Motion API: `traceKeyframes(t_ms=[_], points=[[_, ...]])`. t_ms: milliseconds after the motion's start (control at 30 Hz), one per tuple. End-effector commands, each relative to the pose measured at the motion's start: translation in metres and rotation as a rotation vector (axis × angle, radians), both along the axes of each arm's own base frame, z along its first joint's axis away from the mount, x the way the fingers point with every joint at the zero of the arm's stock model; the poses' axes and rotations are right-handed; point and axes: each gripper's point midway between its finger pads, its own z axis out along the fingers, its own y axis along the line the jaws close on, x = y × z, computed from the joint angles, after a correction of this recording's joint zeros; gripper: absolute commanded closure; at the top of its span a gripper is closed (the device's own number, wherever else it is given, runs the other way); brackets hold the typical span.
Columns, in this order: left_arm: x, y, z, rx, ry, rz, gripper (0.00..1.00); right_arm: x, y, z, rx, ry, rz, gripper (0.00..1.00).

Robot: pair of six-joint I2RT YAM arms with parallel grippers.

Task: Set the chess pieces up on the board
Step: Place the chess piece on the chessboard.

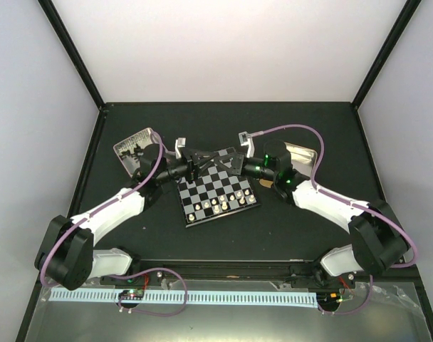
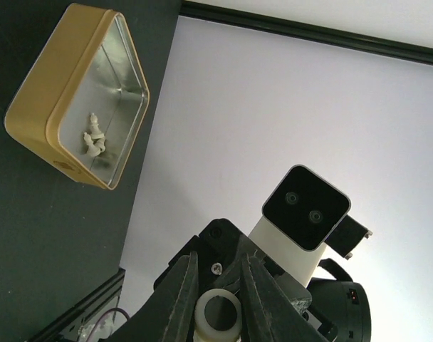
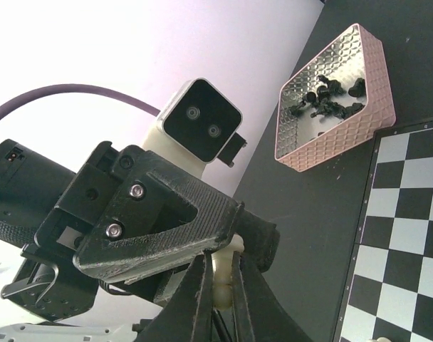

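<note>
The board (image 1: pixel 202 189), small and square with black and silvery checks inside a thin pale rim, lay mid-table, and cream-white chess pieces (image 1: pixel 215 206) stood upright on its nearest rows. Over its far edge the left fingers (image 2: pixel 179 303) and right fingers (image 3: pixel 191 306) met tip to tip. Each pair was closed on a cream-white held piece (image 3: pixel 224 274), apparently the same one, though the crowded view left that unsure. Farther out sat a pinkish tray (image 3: pixel 330 142) of black pieces (image 3: pixel 323 100) on the left and a tan box (image 2: pixel 42 121) on the right. The table (image 1: pixel 309 235) was matte black, walled by pale panels (image 1: pixel 223 50). The board sat skewed, the right end of its near edge farther from the arms. The held piece's hollow round base faced the left wrist camera, and its long axis ran along the fingers.
</note>
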Motion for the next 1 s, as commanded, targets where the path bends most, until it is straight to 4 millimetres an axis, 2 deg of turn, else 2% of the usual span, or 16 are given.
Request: traceKeyframes(t_ms=[0,133,200,400,600,733,833,967], points=[[-0.002,-0.002,0.012,-0.055,0.002,-0.004,0.97,0.004,0.003,0.010,0.031,-0.009,-0.029,0.96],[-0.001,-0.001,0.015,-0.070,0.002,0.001,0.97,0.000,0.006,0.007,0.026,0.007,-0.016,0.86],[-0.001,-0.001,0.016,-0.077,0.004,0.002,0.97,-0.001,0.007,0.003,0.017,0.006,-0.016,0.84],[-0.001,-0.001,0.015,-0.078,0.012,0.007,0.97,-0.004,0.006,-0.003,0.003,0.014,-0.022,0.92],[0.000,0.000,0.011,-0.074,0.020,0.015,0.97,-0.006,0.007,-0.002,-0.006,0.021,-0.021,0.89],[-0.001,0.001,0.007,-0.063,0.022,0.016,0.96,-0.007,0.007,-0.002,-0.012,0.040,-0.020,0.98],[-0.001,0.004,-0.001,-0.006,0.021,0.025,0.88,-0.008,0.007,-0.003,-0.037,0.073,-0.016,0.99],[0.001,0.017,-0.018,0.176,-0.036,0.060,0.63,-0.014,0.005,-0.018,-0.147,0.158,0.006,0.99]])
